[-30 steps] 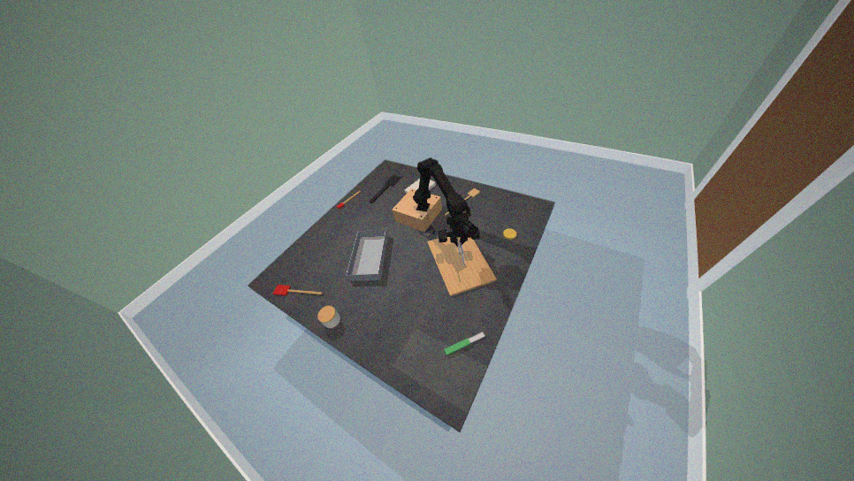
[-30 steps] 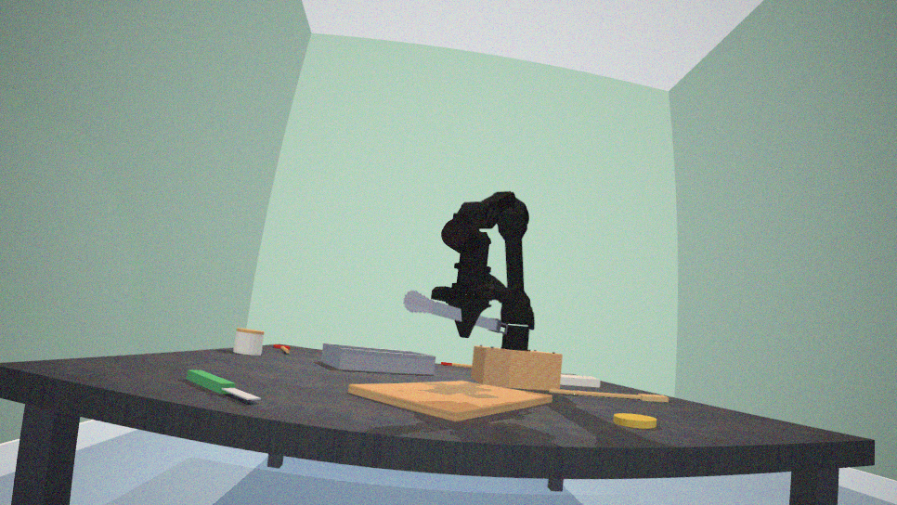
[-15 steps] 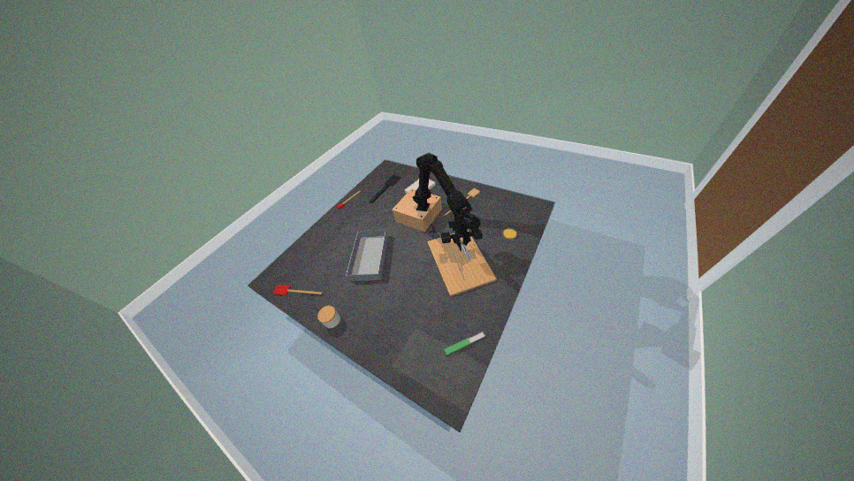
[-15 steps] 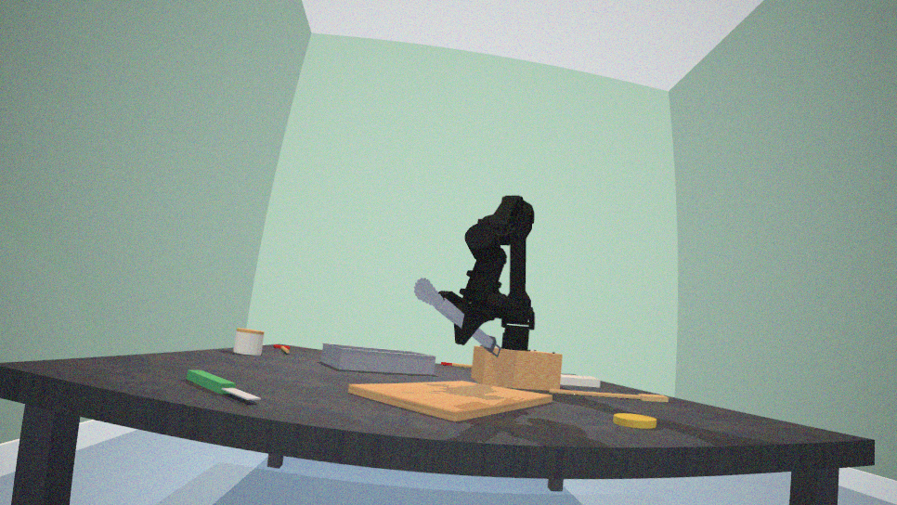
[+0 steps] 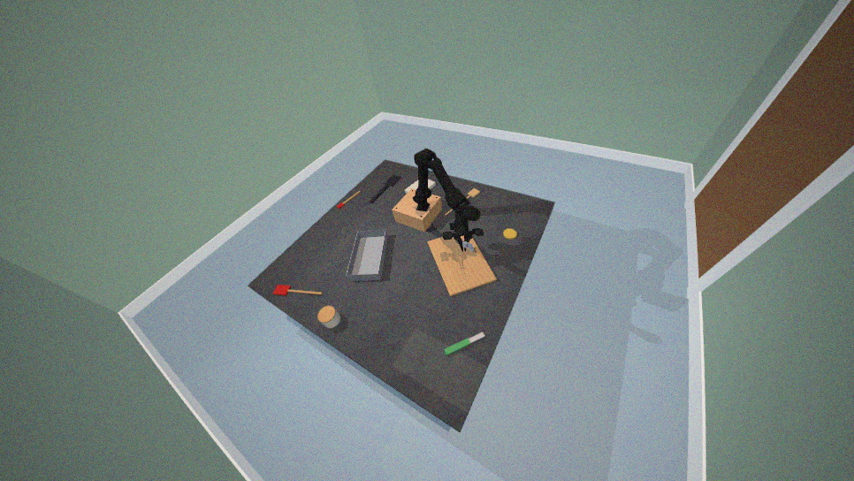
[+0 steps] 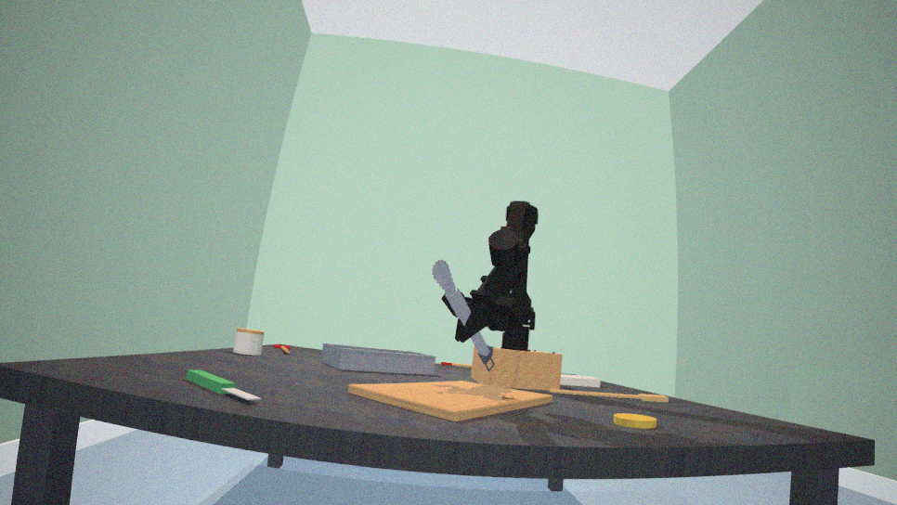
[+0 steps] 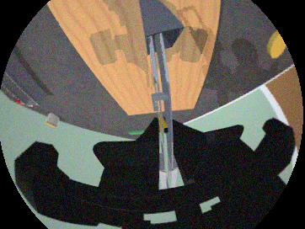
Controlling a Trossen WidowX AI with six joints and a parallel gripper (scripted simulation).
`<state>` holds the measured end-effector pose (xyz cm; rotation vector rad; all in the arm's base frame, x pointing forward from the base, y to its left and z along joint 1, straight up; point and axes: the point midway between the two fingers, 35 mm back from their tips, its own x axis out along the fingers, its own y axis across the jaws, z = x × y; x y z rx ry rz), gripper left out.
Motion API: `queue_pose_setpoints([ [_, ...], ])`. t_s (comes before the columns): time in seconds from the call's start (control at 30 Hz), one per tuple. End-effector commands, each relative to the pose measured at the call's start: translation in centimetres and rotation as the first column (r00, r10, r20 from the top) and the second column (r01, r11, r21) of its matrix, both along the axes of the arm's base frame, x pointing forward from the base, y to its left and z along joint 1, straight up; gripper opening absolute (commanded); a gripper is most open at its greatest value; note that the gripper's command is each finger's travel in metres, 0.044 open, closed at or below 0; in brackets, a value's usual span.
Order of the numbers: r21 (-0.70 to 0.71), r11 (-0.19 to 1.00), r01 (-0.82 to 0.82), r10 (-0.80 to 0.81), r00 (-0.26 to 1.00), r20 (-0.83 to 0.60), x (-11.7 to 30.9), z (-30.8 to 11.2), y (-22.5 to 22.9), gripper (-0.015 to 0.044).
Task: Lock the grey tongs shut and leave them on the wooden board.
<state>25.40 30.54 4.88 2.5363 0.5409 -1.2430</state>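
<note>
The grey tongs (image 5: 468, 245) (image 6: 441, 276) (image 7: 159, 18) are held in the air above the wooden board (image 5: 468, 274) (image 6: 458, 415) (image 7: 126, 97). In the exterior view they slant steeply, scalloped tips at the upper left and hinge end with its ring at the lower right. Their arms lie close together in the wrist view. My gripper (image 5: 463, 247) (image 6: 462, 317) (image 7: 160, 120) is shut on them partway along the arms. Whether the lock inside the hinge is engaged cannot be seen. The roasting tin (image 5: 367, 277) (image 6: 376, 359) stands left of the board in the top view, without the tongs.
The arm's wooden base block (image 5: 412, 217) (image 6: 533, 369) stands behind the board. A yellow disc (image 5: 509, 233) (image 6: 634, 420) (image 7: 276, 44) lies beside it. A green-handled tool (image 5: 459, 346) (image 6: 210, 381), a lidded canister (image 5: 328, 316) (image 6: 248, 342) and a red spatula (image 5: 282, 290) lie farther off.
</note>
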Motion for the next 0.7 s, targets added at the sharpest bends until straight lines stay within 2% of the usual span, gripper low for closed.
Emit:
queue_pose_setpoints([
  [0.0,0.035,0.999,-0.004,0.001,0.997,0.075,-0.1,0.7,0.1,-0.0150],
  [0.67,0.224,0.975,-0.006,-0.082,0.920,0.384,-2.3,3.1,-1.9,-0.0150],
])
